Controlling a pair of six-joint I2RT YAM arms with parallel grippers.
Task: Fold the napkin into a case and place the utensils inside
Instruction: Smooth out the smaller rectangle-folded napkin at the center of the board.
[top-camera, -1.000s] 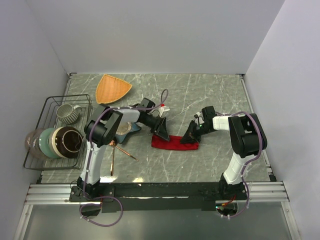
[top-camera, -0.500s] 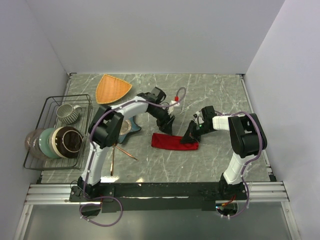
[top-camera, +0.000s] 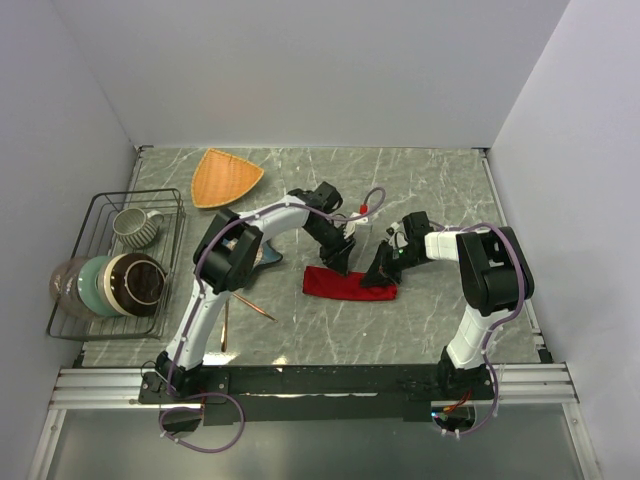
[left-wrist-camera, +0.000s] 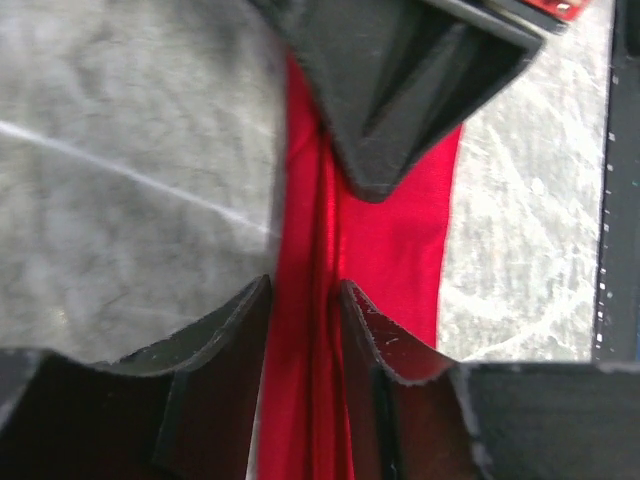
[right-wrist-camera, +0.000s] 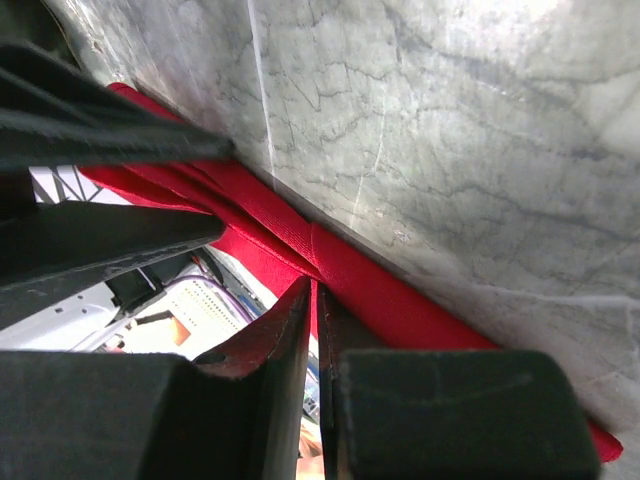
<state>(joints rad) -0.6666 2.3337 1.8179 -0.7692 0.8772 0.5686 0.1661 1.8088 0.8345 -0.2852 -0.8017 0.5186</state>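
The red napkin (top-camera: 345, 285) lies as a narrow folded strip at the table's middle. My left gripper (top-camera: 341, 259) is at its far edge; in the left wrist view (left-wrist-camera: 303, 290) the jaws stand a little apart, astride a raised fold of the napkin (left-wrist-camera: 400, 240). My right gripper (top-camera: 381, 270) is at the strip's right end, and in its wrist view (right-wrist-camera: 313, 285) it is shut on a thin layer of the napkin (right-wrist-camera: 400, 290). Two copper utensils (top-camera: 226, 318) lie on the table near the left arm's base, apart from the cloth.
A blue star-shaped dish (top-camera: 268, 256) sits partly under the left arm. An orange triangular plate (top-camera: 225, 176) lies at the back left. A wire rack (top-camera: 100, 205) with a mug and bowls stands at the left edge.
My left gripper has swung from the napkin's left end up and right, then come down at its far edge beside the right gripper. The right arm has not moved.
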